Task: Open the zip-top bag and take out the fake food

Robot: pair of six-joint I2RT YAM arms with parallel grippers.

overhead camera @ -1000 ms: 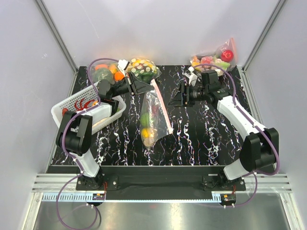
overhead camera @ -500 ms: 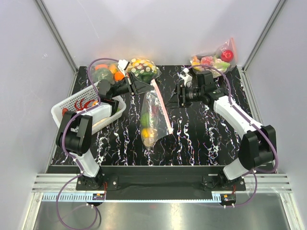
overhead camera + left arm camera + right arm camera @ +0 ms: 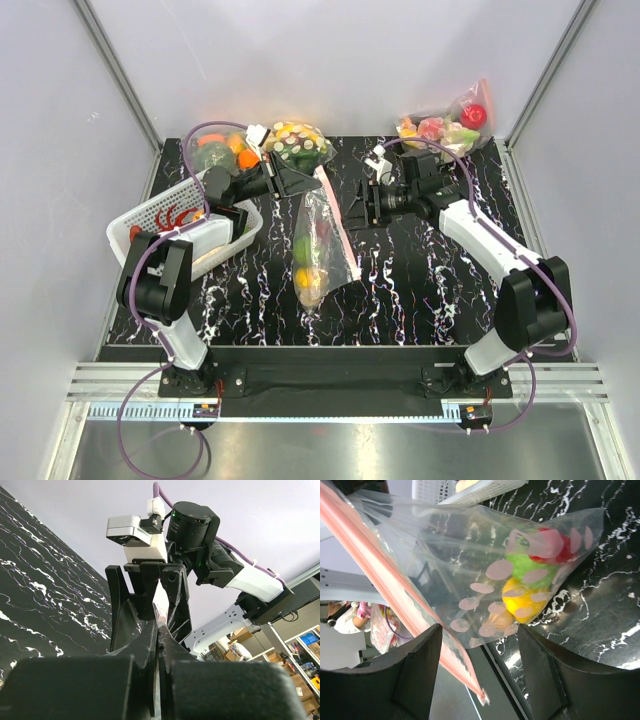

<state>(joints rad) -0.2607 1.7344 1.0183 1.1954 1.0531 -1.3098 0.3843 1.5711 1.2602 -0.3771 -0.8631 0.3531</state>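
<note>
On the black marbled counter (image 3: 420, 290), the zip-top bag (image 3: 322, 240) hangs slanting at centre, its lower end resting nearest the arm bases, where the fake food (image 3: 308, 262) has gathered: a green fruit (image 3: 525, 567), a yellow one (image 3: 520, 597), a red piece (image 3: 555, 550) and a small tan piece (image 3: 500, 620), all inside the dotted plastic. The pinkish-red zip strip (image 3: 335, 215) runs up the bag's right edge to its far corner, where the left gripper (image 3: 306, 178) is clamped tight on the plastic, holding that end off the counter. Just to the right, the right gripper (image 3: 350, 206) faces the strip with its jaws apart; its wrist camera shows the strip crossing the gap between the two fingers (image 3: 415, 675), though contact cannot be made out. At the left sits a white basket (image 3: 150, 225) holding a red lobster (image 3: 178, 215). Along the far edge lie a bulging dotted bag (image 3: 295, 142) of oranges and greens and, in the right corner, a bag with a red apple (image 3: 472, 115).
</note>
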